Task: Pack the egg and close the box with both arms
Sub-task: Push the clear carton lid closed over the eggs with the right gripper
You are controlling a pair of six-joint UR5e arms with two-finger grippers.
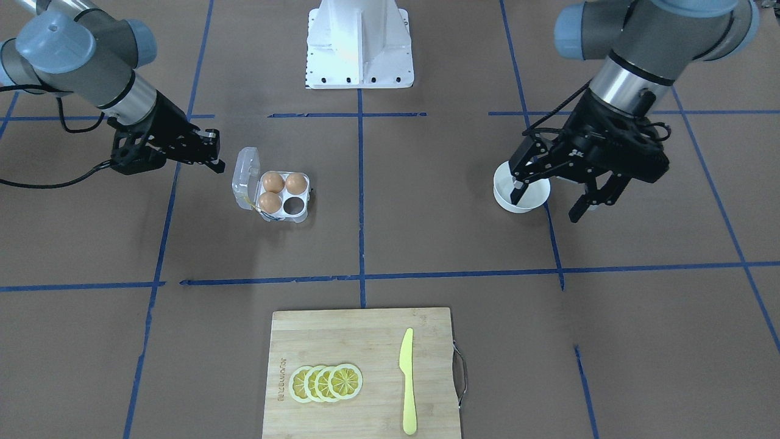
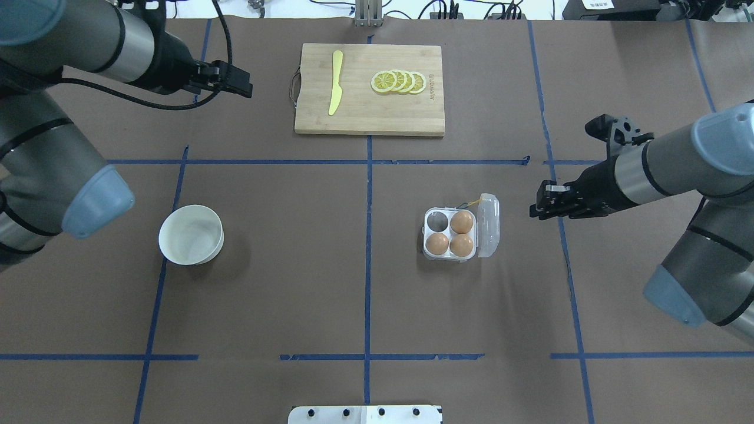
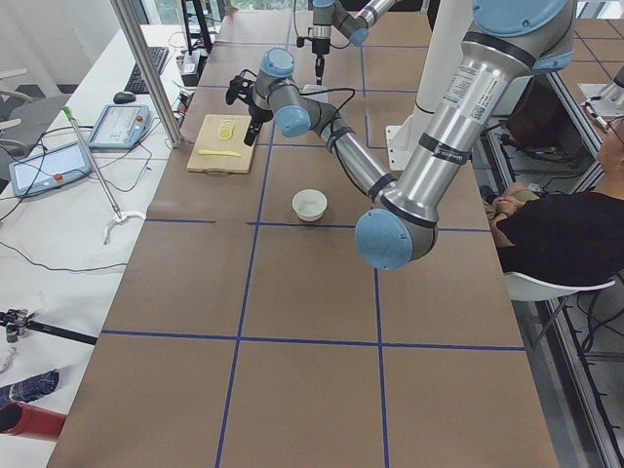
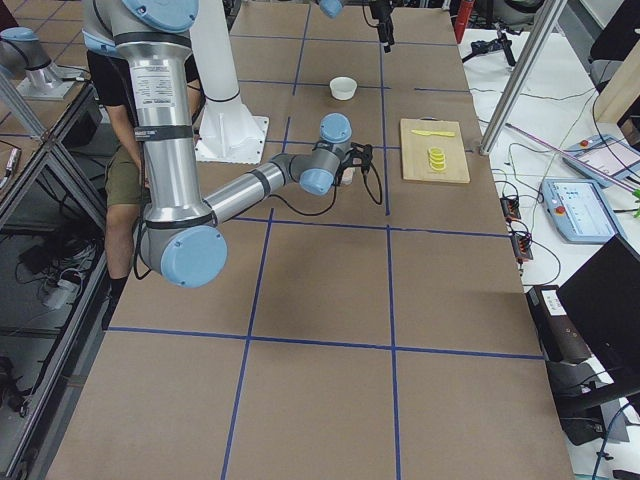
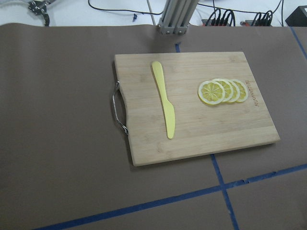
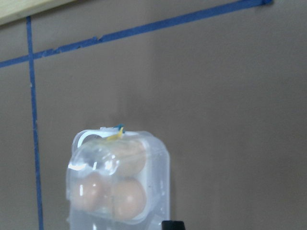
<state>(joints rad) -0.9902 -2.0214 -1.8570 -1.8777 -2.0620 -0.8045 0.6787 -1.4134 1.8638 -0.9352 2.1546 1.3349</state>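
The right tool (image 1: 214,150) hovers beside the open box (image 1: 295,206).

I get bright, even room light from above on every feed. The brown table (image 2: 294,282) reads flat, with no hot spots. Shadows are soft: the white bowl (image 2: 190,234) throws a faint smudge to its right in the overhead view. The white base (image 1: 358,42) is partly blown out in the front view. My left wrist feed is sharp across the cutting board (image 5: 192,103). The right wrist feed is soft, and the box (image 6: 117,182) sits hazy and out of focus.
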